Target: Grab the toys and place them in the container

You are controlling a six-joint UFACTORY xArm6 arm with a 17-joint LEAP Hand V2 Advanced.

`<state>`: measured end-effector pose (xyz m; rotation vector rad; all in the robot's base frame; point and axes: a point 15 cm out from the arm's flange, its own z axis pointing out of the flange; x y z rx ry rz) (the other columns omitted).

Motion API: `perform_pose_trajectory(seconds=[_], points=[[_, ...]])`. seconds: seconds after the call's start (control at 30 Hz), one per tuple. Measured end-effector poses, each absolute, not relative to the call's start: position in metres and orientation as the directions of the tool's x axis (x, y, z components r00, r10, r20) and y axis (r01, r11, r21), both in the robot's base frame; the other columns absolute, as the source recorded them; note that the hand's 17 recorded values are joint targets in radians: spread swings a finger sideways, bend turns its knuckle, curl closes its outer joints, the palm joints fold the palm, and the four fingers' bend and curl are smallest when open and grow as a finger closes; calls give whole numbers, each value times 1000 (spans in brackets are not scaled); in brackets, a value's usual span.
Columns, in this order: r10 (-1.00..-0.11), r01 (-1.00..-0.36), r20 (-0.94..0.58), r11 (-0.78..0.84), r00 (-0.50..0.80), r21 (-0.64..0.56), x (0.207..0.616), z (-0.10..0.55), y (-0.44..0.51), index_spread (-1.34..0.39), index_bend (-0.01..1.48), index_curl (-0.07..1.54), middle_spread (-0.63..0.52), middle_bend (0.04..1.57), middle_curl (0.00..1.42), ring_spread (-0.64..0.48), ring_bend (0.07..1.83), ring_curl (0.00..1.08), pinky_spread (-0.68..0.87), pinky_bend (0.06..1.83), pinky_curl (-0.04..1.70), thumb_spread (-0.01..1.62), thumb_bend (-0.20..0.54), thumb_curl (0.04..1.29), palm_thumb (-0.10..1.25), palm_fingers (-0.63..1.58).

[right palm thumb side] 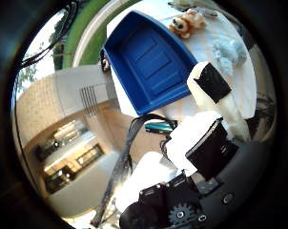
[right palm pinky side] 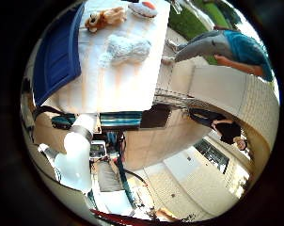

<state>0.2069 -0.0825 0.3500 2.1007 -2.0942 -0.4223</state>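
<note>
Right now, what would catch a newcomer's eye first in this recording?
The blue container stands out first, lying empty on the white table. Beside it lie three toys: a pale fluffy one, a brown plush animal and a white-and-orange one further along. The hand is above the table, holding nothing.

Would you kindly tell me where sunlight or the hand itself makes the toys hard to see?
Little finger side view: strong light bleaches the white table, so the pale plush toy barely stands out; the brown plush dog reads clearly. Thumb side view: the blue container is evenly lit, but the hand hides part of the table near the pale toy.
</note>
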Motion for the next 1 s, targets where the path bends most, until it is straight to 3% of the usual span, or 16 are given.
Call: perform_pose_trajectory(seconds=[0.23,0.37,0.63,1.0], points=[[-998,-961,-65,1,-20,276,206,339,-137,-239,224,368,30,151,308,267,217,308,412,272,238,1333,-24,382,790,309],[-1000,-970,-26,-2,-4,243,225,320,-166,-236,130,341,31,142,302,257,246,324,408,333,260,1273,-45,373,721,197],[-999,-982,4,-47,48,184,269,245,-191,-258,146,287,22,169,301,243,277,332,385,378,272,1172,-31,373,684,102],[-997,-961,-64,-69,53,269,278,160,-191,-248,171,278,22,173,308,239,285,333,374,378,269,1136,-27,367,684,100]])
